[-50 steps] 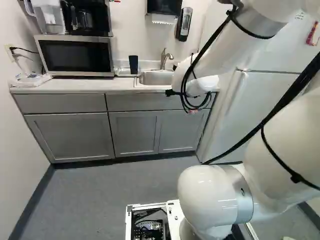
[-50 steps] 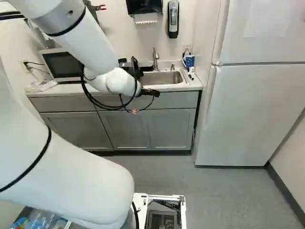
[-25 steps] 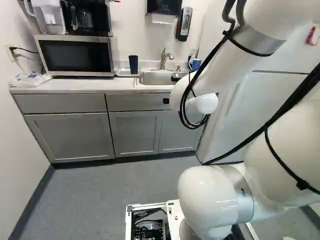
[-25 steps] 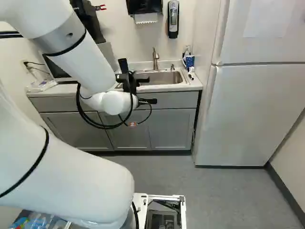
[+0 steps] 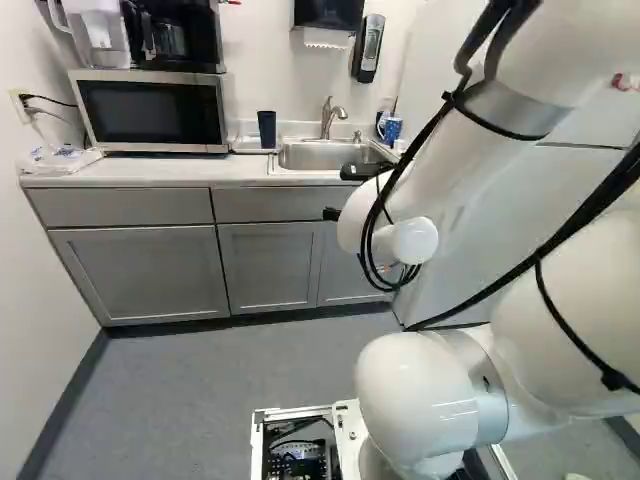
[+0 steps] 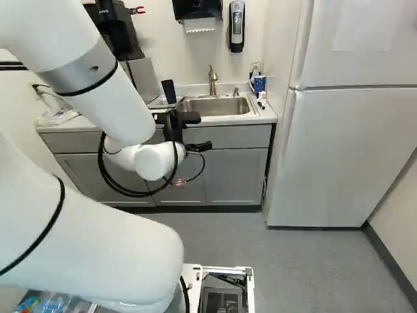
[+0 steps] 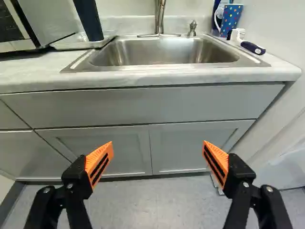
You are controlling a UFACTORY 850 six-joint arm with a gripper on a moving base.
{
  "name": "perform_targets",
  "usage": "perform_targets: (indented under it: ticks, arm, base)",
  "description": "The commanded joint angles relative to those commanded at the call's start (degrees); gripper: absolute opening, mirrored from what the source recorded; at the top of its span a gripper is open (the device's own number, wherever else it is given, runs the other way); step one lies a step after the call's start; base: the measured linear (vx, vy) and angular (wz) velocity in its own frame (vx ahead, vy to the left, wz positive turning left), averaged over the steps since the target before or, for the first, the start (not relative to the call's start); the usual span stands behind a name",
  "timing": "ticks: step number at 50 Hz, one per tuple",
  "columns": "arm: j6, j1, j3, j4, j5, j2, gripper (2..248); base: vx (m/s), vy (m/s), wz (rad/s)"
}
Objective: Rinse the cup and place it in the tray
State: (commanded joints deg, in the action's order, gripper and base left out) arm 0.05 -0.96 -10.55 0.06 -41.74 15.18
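Gripper (image 6: 174, 119): I am holding my two fingers spread wide, their orange pads (image 7: 99, 164) standing well apart, and I am pointing ahead toward the grey cabinets (image 7: 109, 143) below the sink (image 7: 167, 51); twelve o'clock is running straight ahead of me.
Cup (image 7: 89, 21): dark and tall, it is standing on the tray (image 7: 74, 44) at my eleven o'clock, well apart from my fingers.
Tray: it is lying on the tabletop (image 5: 180, 172) between the microwave (image 5: 150, 112) and the sink, also toward my eleven o'clock.
Sink: its steel basin is sitting in the tabletop at my twelve o'clock.
Faucet (image 7: 160, 19): it is rising behind the basin, at twelve o'clock too.
Soap pump (image 7: 192, 29): it is standing just beside the faucet, between my twelve and one o'clock.
Mug (image 7: 231, 18): blue with coloured dots and a pale handle, it is standing at my one o'clock, by the sink's far right corner.
Brush (image 7: 252, 47): it is lying near the mug, its dark handle reaching over the tabletop, between my one and two o'clock.
Microwave: it is resting on the tabletop between my ten and eleven o'clock.
Refrigerator (image 6: 348, 156): it is standing at three o'clock of the right base view.
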Motion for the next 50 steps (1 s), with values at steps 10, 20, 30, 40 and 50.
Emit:
perform_targets:
  ticks: [10, 20, 30, 40, 50]
  arm:
    - [-0.02, 0.34, 1.97, -0.02, -2.93, 0.29, 247]
    - [-0.03, 0.61, 3.51, -0.04, -5.22, 0.52, 247]
    - [-0.04, 0.80, 4.62, -0.05, -6.87, 0.68, 247]
    - [-0.05, 0.92, 5.30, -0.06, -7.88, 0.79, 247]
    - [-0.05, 0.96, 5.55, -0.06, -8.26, 0.82, 247]
  base:
    - [0.000, 0.000, 0.000]
    - [0.000, 0.000, 0.000]
    - [0.000, 0.000, 0.000]
    - [0.000, 0.000, 0.000]
    - [0.000, 0.000, 0.000]
